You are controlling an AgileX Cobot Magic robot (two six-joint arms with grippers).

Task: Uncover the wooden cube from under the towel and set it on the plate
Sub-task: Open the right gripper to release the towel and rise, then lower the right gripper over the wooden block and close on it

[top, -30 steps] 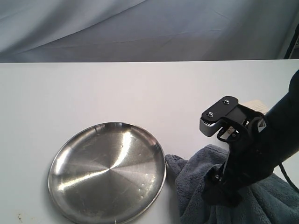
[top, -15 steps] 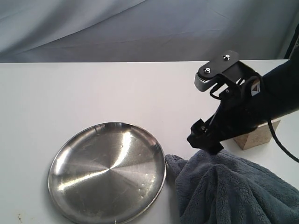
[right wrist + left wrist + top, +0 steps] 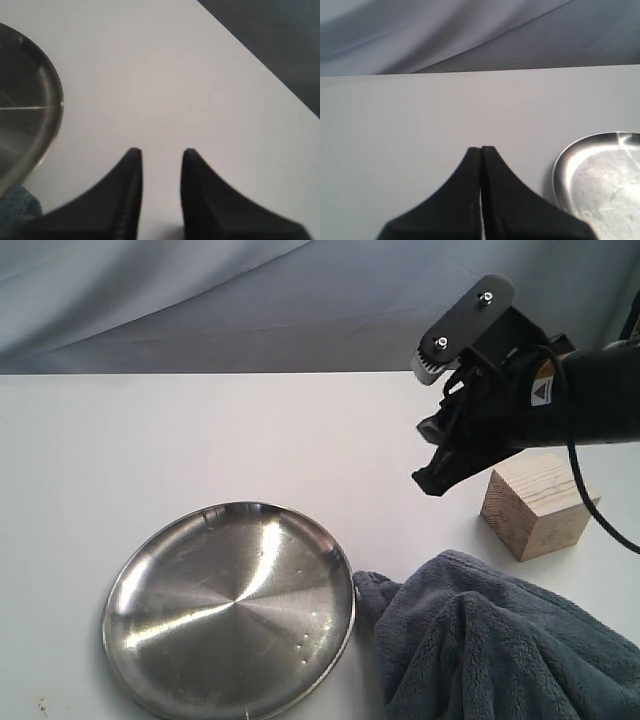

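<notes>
The pale wooden cube (image 3: 535, 505) stands uncovered on the white table at the right. The blue-grey towel (image 3: 490, 650) lies bunched in front of it at the lower right, apart from the cube. At the lower left sits the steel plate (image 3: 200, 620), with nothing on it. My right gripper (image 3: 430, 478) hangs above the table just left of the cube, open and holding nothing (image 3: 161, 152). Its wrist view shows the plate's rim (image 3: 54, 107) and a towel corner (image 3: 15, 212). My left gripper (image 3: 481, 148) is shut on nothing, with the plate rim (image 3: 559, 167) beside it.
A grey-blue cloth backdrop (image 3: 250, 300) hangs behind the table's far edge. Bare white tabletop (image 3: 200, 440) stretches behind the plate and to the left.
My right gripper has lifted off the towel and moved up and back. The cube, hidden a second ago behind arm and towel, now shows whole. The towel stays heaped in front.
</notes>
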